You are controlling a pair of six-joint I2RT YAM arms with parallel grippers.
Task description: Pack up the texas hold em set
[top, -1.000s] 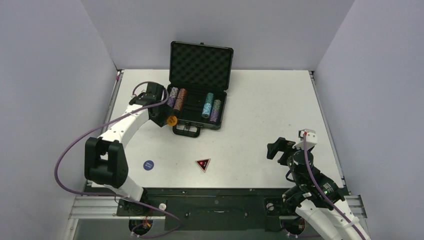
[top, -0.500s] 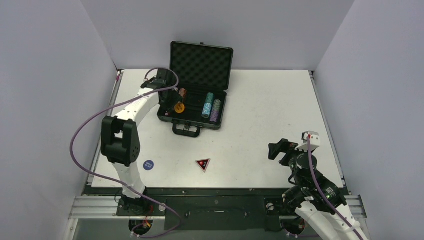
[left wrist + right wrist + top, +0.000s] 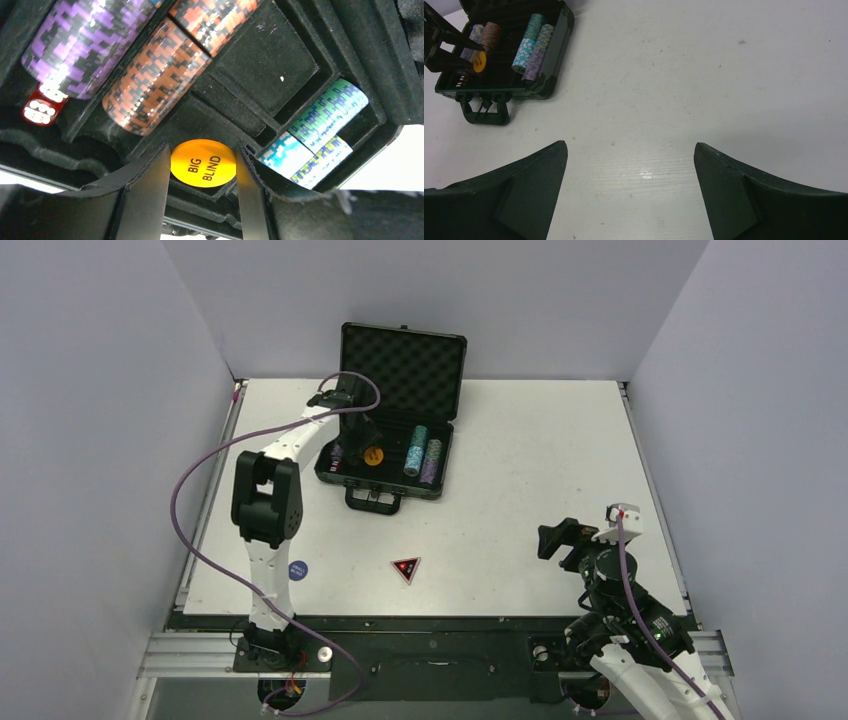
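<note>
Left gripper (image 3: 202,150): clenched on the yellow disc (image 3: 203,163), one finger pressed to each side of its edge. The disc's face read "BIG BLIND". It was held edge-on between the fingers over the middle of the open briefcase (image 3: 395,487), above the black foam tray.

Around the held disc, in the left wrist view: a brown chip stack (image 3: 155,75) lay in its slot just beside the disc, and a purple chip stack (image 3: 85,45) lay in the next slot over. Small red dice (image 3: 42,102) sat at the end of the purple stack. On the disc's other side, a teal chip stack (image 3: 327,112) lay in its own slot.

Briefcase: toward the rear of the table (image 3: 520,460), left of centre, lid upright and foam-lined, handle facing the arms.

Items outside the case: the blue disc (image 3: 297,569) lay flat on the table near the front edge, partly behind the left arm. The black-red triangle (image 3: 406,568) lay flat near the front edge, well apart from the case.

Right gripper (image 3: 629,145): released, jaws spread wide, grasping nothing, hovering over bare table at the front right, well apart from the case.
</note>
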